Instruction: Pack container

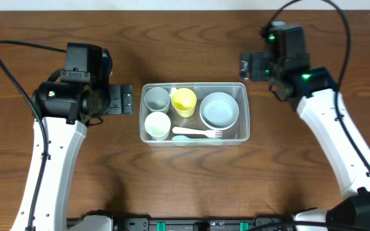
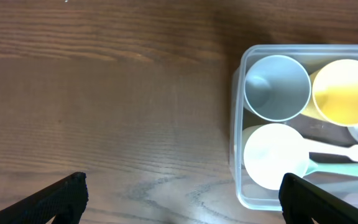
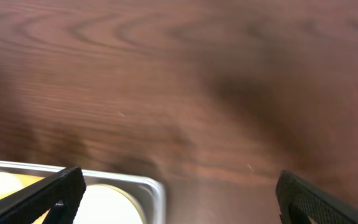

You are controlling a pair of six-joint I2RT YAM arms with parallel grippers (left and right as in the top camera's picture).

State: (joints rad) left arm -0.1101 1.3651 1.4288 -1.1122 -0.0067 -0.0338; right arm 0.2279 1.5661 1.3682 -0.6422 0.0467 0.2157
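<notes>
The clear container [image 1: 194,85] lies at the table's middle. It holds a grey cup [image 1: 157,99], a yellow cup [image 1: 184,101], a white cup [image 1: 157,126], a pale blue bowl [image 1: 220,109] and a white fork [image 1: 198,133]. Just left of its short side, my left gripper [image 1: 128,101] is open with only bare wood between the fingers. In the left wrist view the gripper [image 2: 182,202] is wide, and the container's wall [image 2: 236,93] passes by the right finger [image 2: 309,199]. Beyond the back right corner, my right gripper [image 1: 243,67] is open and empty. In its blurred wrist view the gripper [image 3: 179,199] hangs above a container corner [image 3: 157,186].
Dark wooden table [image 1: 76,192] all round the container. Black cables [image 1: 5,64] loop behind both arms. The white arm links [image 1: 339,141] reach in from the front left and front right. A pale teal utensil [image 1: 180,139] lies under the fork.
</notes>
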